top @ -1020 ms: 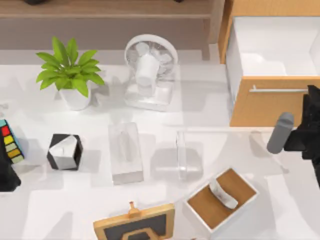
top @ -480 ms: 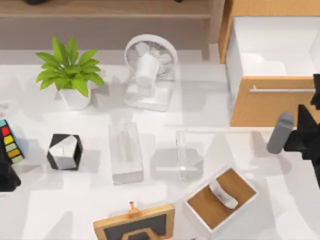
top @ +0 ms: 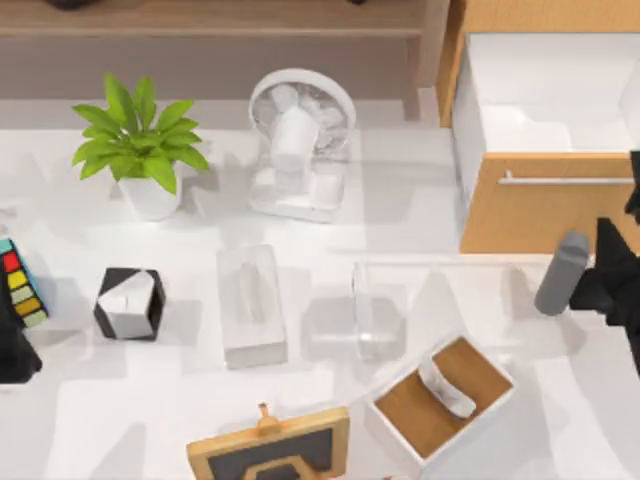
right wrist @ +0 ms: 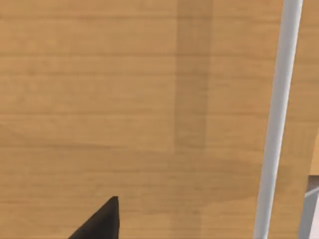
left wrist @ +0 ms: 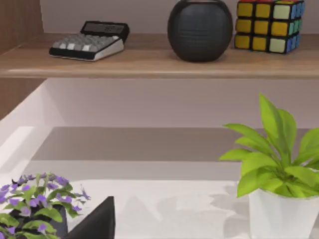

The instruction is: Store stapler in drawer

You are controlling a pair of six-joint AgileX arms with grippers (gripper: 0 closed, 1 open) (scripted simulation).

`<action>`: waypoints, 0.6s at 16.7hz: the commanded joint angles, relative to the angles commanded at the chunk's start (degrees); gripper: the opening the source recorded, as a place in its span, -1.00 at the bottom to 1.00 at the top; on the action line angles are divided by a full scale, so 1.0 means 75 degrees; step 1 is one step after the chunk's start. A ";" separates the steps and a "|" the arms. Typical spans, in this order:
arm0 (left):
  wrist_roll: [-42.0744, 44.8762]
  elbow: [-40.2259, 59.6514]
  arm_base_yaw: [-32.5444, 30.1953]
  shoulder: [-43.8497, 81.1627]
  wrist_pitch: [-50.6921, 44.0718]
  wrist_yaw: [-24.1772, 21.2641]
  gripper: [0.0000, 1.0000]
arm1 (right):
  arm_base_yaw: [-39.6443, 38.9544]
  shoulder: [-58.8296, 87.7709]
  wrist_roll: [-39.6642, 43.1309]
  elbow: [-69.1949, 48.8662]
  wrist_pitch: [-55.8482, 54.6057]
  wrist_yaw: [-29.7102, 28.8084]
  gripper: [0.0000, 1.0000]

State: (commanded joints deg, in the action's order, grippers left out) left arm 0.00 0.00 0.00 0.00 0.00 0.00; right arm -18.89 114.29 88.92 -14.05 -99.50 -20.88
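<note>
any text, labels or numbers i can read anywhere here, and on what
No readable text in any view.
Calculator on the shelf: key markings too small to read, display blank.
Rubik's cube: plain coloured stickers, no print.
Drawer front, tissue box, stapler: unmarked.

Bare table (top: 450, 290) is lying open at centre right between the stapler (top: 362, 310), white tray (top: 440, 398) and drawer (top: 545, 215).

White table (top: 100, 420), wooden shelf (left wrist: 149, 62) behind, perhaps grey wall.
</note>
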 joint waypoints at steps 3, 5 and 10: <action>0.0000 0.0000 0.0000 0.0000 0.0000 0.0000 1.00 | -0.0137 -0.0038 -0.0010 0.0335 -0.0287 -0.0146 1.00; 0.0000 0.0000 0.0000 0.0000 0.0000 0.0000 1.00 | -0.0146 -0.0041 -0.0010 0.0357 -0.0306 -0.0156 1.00; 0.0000 0.0000 0.0000 0.0000 0.0000 0.0000 1.00 | -0.0285 0.0221 -0.0174 0.0252 -0.0003 -0.0044 1.00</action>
State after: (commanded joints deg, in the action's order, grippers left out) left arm 0.00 0.00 0.00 0.00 0.00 0.00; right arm -21.03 115.94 87.61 -12.15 -99.52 -21.21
